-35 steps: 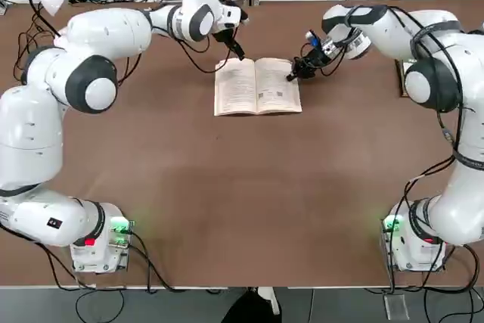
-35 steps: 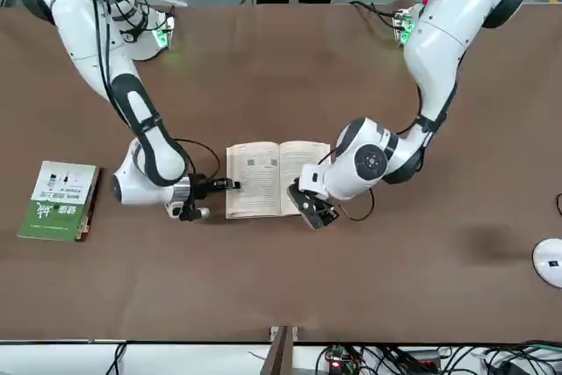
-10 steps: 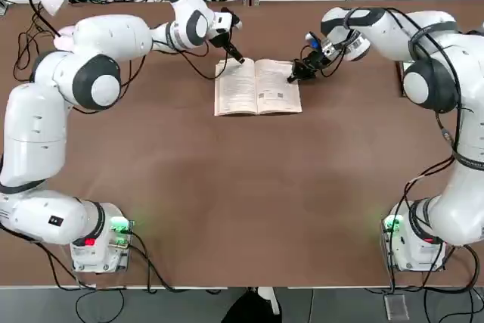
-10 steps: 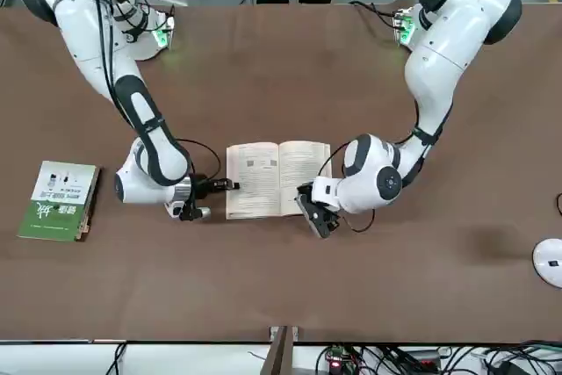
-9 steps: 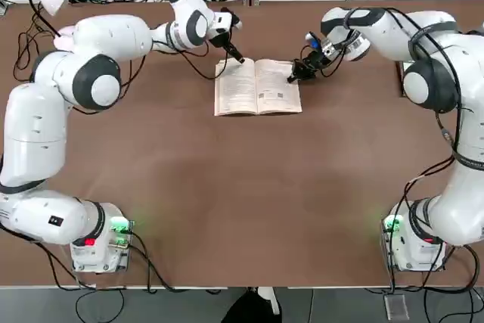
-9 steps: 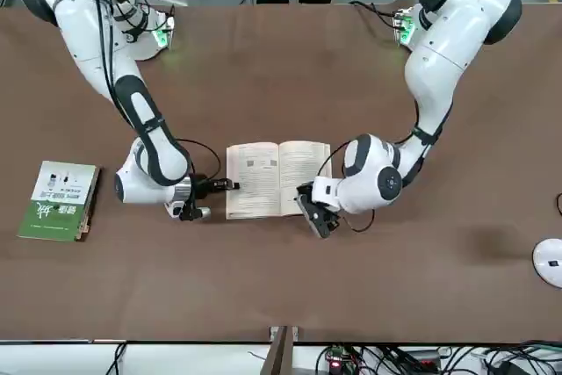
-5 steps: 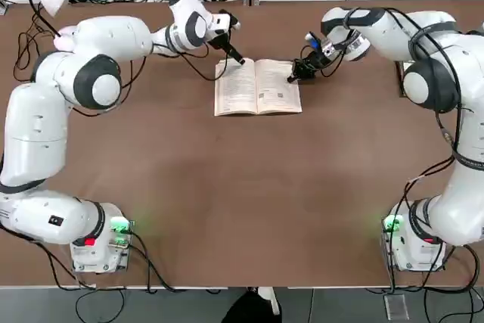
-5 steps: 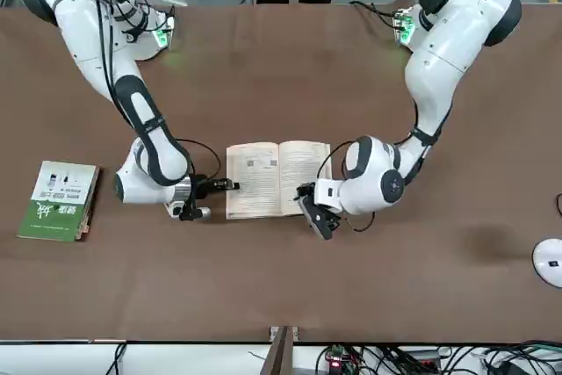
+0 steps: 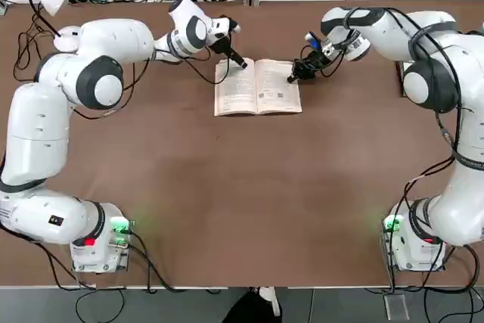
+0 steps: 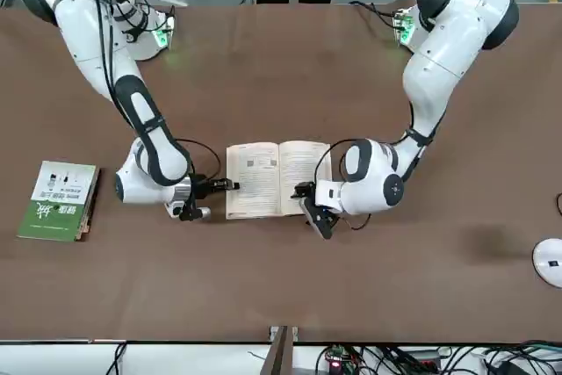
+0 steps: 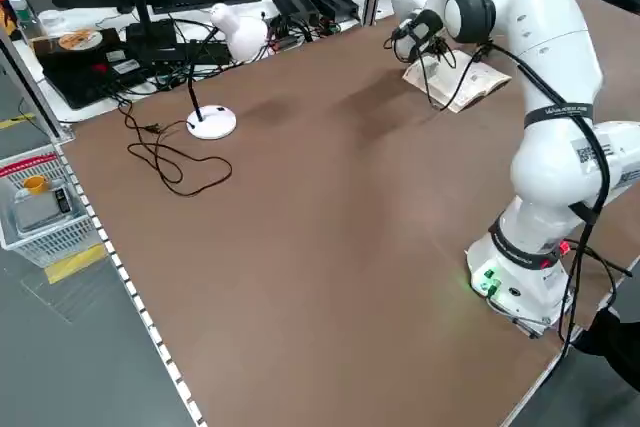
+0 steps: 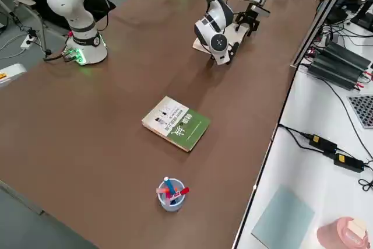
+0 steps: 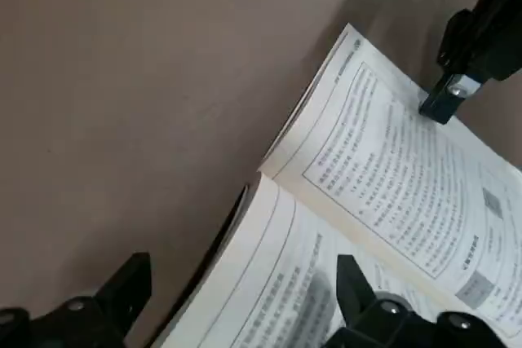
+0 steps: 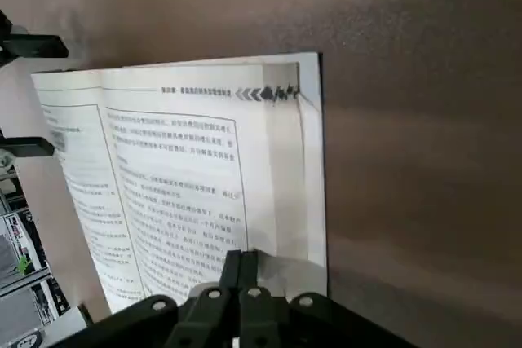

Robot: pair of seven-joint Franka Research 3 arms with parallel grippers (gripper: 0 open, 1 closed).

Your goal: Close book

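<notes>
Clock: top view, 12 = far side from the arm bases
Book: open, face-up, near 12 on the table [image 9: 340, 156]; the book [image 9: 236, 90] isn't shut yet
Left gripper [image 13: 246, 271]: fingers spread wide, holding nothing, at the book's 11; one finger over the page, other outboard. Height unclear, might be just above the paper
Right gripper [image 14: 242, 257]: fingers together, no grip on anything, between 2 and 3 of the book, at the right page; contact can't be confirmed
Handling: likely light, floppy; loose pages may slip or crease, whole book may slide
Grab: left outer edge, cover plus page stack, one finger under; then fold toward 3
Delta vs 3.5 s ago: left arm re-posed, wrist angle changed; book and right arm look unmoved
</notes>
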